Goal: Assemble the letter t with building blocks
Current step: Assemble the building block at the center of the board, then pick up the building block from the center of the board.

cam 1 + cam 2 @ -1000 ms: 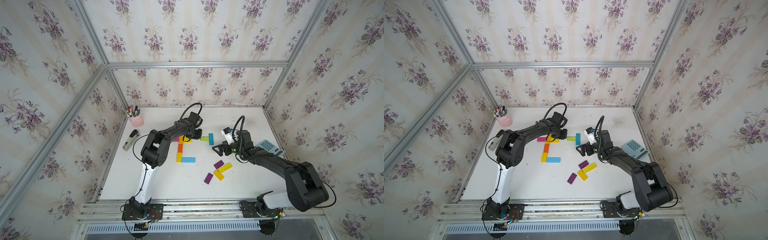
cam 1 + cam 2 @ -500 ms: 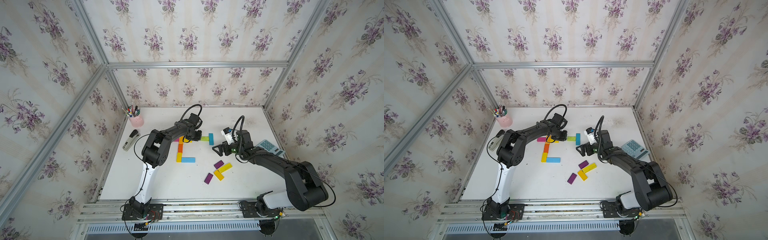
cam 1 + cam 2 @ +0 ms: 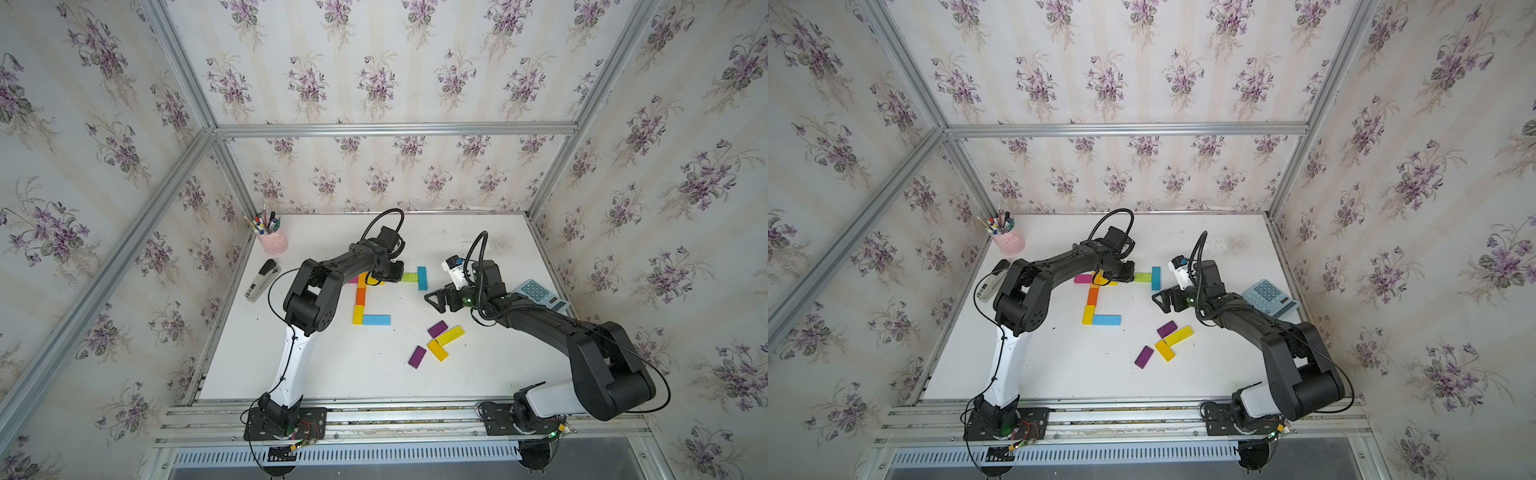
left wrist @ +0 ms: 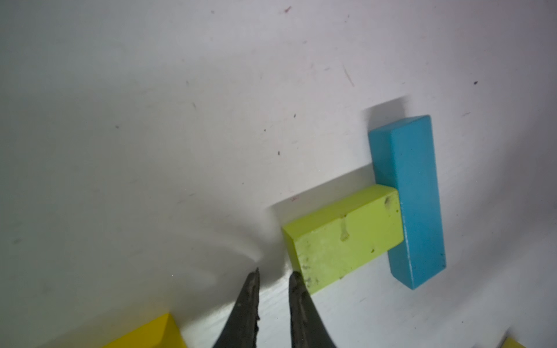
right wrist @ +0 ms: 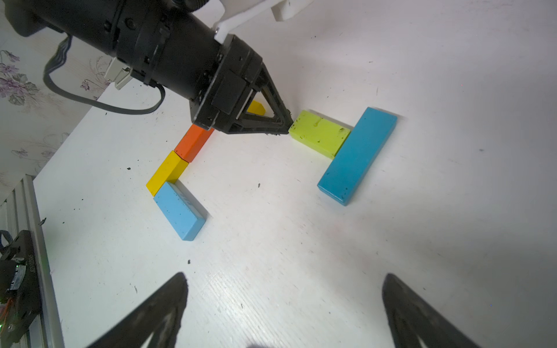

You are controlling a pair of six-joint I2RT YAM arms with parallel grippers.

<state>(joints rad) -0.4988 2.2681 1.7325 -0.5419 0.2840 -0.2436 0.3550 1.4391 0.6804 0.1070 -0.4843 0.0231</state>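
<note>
Stapler (image 3: 261,280), calculator (image 3: 538,293), pink pen cup (image 3: 272,242)

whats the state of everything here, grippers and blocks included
left gripper, shut, empty, tips at the lime block's end
right gripper, open, empty
lime block, flat, end against the teal block's side
teal block, flat, crosswise to the lime block
orange block, flat, end-on to the yellow block
yellow block, flat, between orange and light blue
light blue block, flat, square to the yellow block
stapler, closed, lying flat
pen cup, upright, holding pens
</note>
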